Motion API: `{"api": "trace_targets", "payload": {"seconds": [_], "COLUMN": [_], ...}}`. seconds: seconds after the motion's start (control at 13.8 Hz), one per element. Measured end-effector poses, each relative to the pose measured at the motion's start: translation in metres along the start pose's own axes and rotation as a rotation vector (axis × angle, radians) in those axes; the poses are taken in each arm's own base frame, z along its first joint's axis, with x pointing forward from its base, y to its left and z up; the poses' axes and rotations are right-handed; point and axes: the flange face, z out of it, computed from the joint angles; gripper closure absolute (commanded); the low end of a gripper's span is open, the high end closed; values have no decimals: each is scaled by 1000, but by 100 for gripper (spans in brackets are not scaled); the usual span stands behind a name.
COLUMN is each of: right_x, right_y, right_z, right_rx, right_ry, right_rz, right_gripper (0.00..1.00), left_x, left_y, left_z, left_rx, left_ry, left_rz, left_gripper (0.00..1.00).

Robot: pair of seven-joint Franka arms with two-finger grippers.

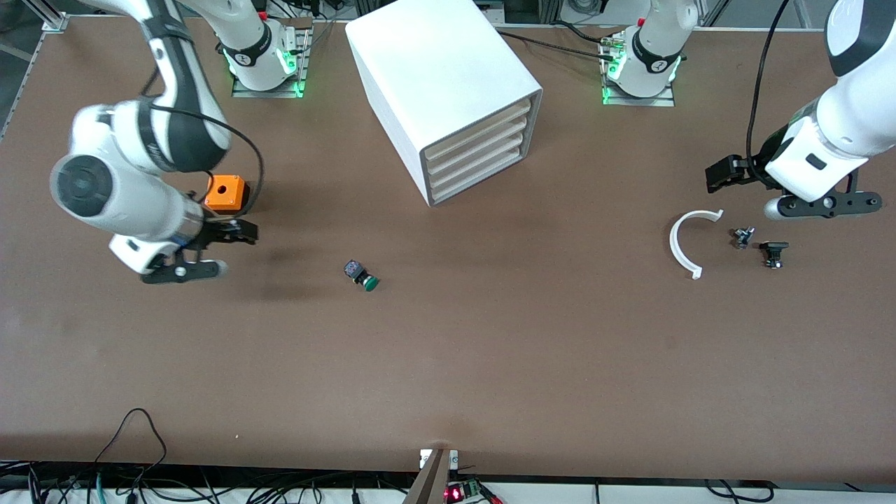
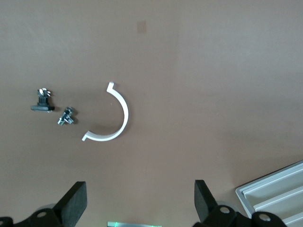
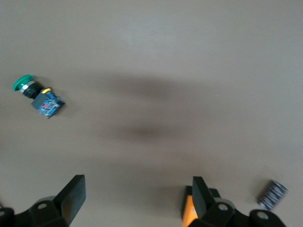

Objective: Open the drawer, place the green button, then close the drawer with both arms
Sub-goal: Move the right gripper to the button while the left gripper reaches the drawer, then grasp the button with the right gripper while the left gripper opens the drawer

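Note:
The white cabinet [image 1: 441, 77] stands at the middle of the table near the arms' bases, with all four drawers shut. The lowest drawer [image 1: 483, 177] is shut flush. The button [image 1: 361, 274] lies on its side on the bare table, nearer to the front camera than the cabinet; it also shows in the right wrist view [image 3: 38, 97]. My right gripper [image 1: 183, 271] [image 3: 137, 198] is open and empty, well up over the table beside the orange cube. My left gripper [image 1: 826, 204] [image 2: 140, 201] is open and empty, over the table at the left arm's end.
An orange cube with a hole [image 1: 225, 193] [image 3: 188, 213] sits by the right gripper. A white curved strip [image 1: 686, 241] [image 2: 118, 118] and two small dark parts [image 1: 743, 236] [image 1: 773, 253] lie below the left gripper. A corner of the cabinet's front [image 2: 277, 194] shows in the left wrist view.

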Motion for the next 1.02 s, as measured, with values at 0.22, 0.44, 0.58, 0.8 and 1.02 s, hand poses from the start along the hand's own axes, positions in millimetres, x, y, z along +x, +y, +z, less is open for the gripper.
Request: {"api": "trace_targets", "payload": {"seconds": [0.22, 0.44, 0.58, 0.8, 1.02], "right_x": [10, 17, 22, 22, 15], "right_y": [-47, -73, -83, -111, -153], "right_z": [39, 67, 81, 99, 119], "right_rx": [5, 15, 21, 37, 9], "right_ry": [-3, 23, 39, 49, 51], "right_rz": [-73, -112, -122, -183, -301], "right_gripper": [0, 0, 0, 0, 0], "left_x": [24, 39, 40, 23, -11], "left_y": [11, 36, 53, 82, 120], "left_z": [60, 139, 196, 269, 328], "left_rx": [-91, -299, -456, -678, -821], "left_ry": [-143, -304, -364, -413, -488], "left_rz": [20, 38, 60, 166, 202], "left_gripper": [0, 0, 0, 0, 1]}}
